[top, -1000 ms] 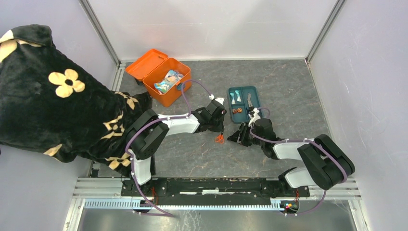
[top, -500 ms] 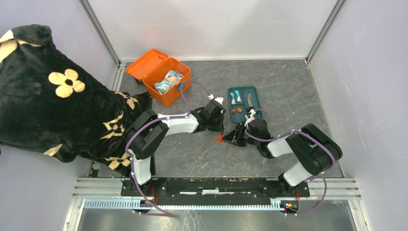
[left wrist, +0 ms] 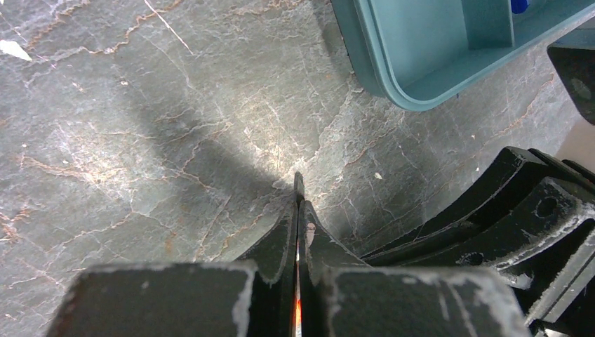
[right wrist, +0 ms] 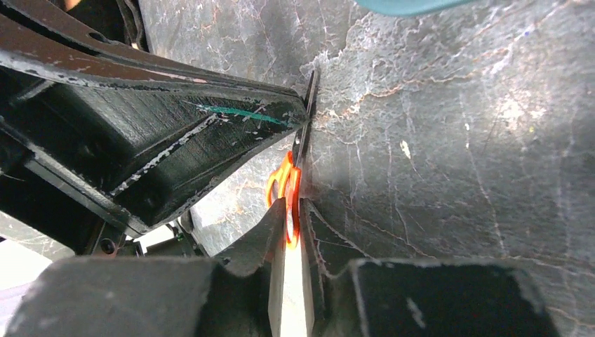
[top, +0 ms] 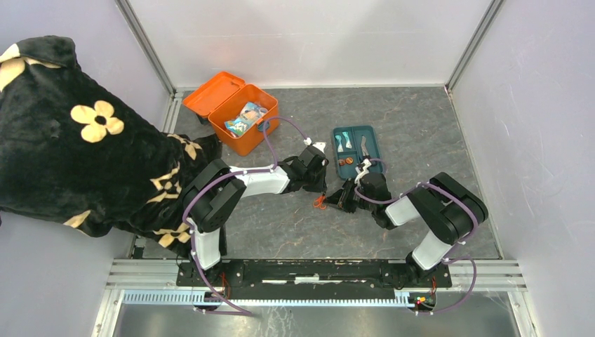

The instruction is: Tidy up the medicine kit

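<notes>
The medicine kit (top: 250,144), an orange box, stands at the back left with its lid (top: 212,93) open and packets inside. Small orange-handled scissors (top: 320,202) hang between both grippers at mid-table. My left gripper (top: 323,189) is shut on the blades; in the left wrist view its fingers (left wrist: 281,239) are pressed together and a thin blade tip (left wrist: 298,184) pokes out. My right gripper (right wrist: 295,207) pinches an orange handle loop (right wrist: 286,184) between its fingertips, facing the left gripper's black finger (right wrist: 210,126).
A teal compartment tray (top: 375,144) with small items lies just behind the right gripper, its corner (left wrist: 435,49) in the left wrist view. A black plush cloth with cream flowers (top: 84,133) covers the left side. Walls enclose the table.
The right gripper has moved left up to the scissors' handles and narrowed its jaws onto them. The left arm has held still with the scissors.
</notes>
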